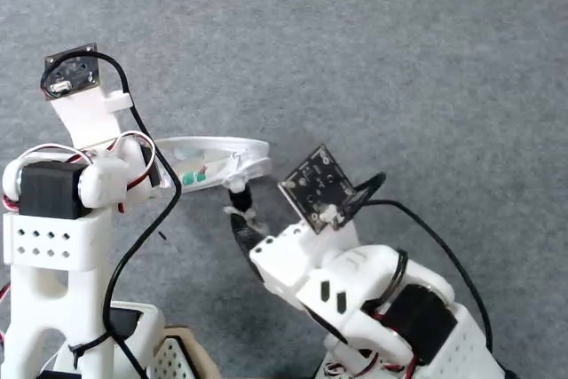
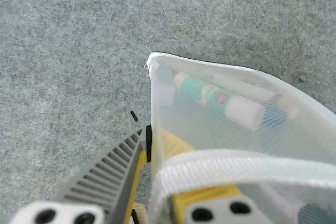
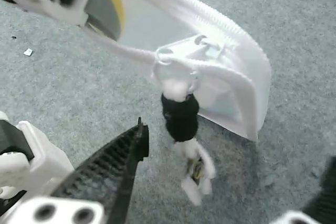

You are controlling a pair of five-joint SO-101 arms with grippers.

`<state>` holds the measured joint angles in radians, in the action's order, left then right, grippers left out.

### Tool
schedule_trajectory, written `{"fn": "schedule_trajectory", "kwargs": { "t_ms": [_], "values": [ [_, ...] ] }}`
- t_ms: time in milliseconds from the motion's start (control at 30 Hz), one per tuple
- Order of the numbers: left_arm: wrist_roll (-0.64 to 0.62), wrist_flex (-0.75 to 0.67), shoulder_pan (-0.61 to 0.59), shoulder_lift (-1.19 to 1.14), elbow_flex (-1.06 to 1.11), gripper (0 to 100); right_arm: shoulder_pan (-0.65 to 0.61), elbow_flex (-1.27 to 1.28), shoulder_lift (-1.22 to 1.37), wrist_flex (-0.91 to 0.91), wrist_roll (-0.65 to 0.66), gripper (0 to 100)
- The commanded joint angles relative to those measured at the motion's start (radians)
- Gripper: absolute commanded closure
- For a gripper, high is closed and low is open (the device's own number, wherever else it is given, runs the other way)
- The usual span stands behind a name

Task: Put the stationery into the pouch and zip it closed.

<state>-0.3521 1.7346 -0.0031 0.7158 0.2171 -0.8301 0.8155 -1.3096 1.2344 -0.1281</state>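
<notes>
Showing the left gripper [image 2: 155, 145] clamped on the mesh pouch [image 2: 220, 124] end; the zipper-pull tassel [image 3: 180, 115] hangs just ahead of the right gripper [image 3: 233, 153], jaws apart.

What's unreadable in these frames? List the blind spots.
1. Stationery inside the white mesh pouch: in the left wrist view the mesh veils it, so kinds and count are unclear.
2. Pouch's held end: in the right wrist view the left gripper covers it, so zip travel is unclear.
3. Right gripper: one finger is cut off by the right wrist view's edge.
4. Pale charm under the black-wrapped zipper pull: blurred.
</notes>
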Motion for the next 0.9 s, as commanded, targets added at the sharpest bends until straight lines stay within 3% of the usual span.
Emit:
{"fn": "schedule_trajectory", "kwargs": {
  "t_ms": [0,333,600,867],
  "values": [
    [-0.003,-0.02,-0.007,0.017,-0.004,97,-0.012,-0.012,-0.01,0.006,-0.002,44.1],
    [-0.003,-0.02,-0.007,0.018,-0.004,97,-0.074,0.179,-0.002,-0.288,-0.002,56.6],
    [-0.003,-0.021,-0.008,0.018,-0.004,97,-0.075,0.268,-0.001,-0.414,-0.003,71.0],
    [-0.002,-0.023,-0.013,0.018,-0.004,97,-0.074,0.318,-0.01,-0.42,-0.003,74.3]
  ]
}}
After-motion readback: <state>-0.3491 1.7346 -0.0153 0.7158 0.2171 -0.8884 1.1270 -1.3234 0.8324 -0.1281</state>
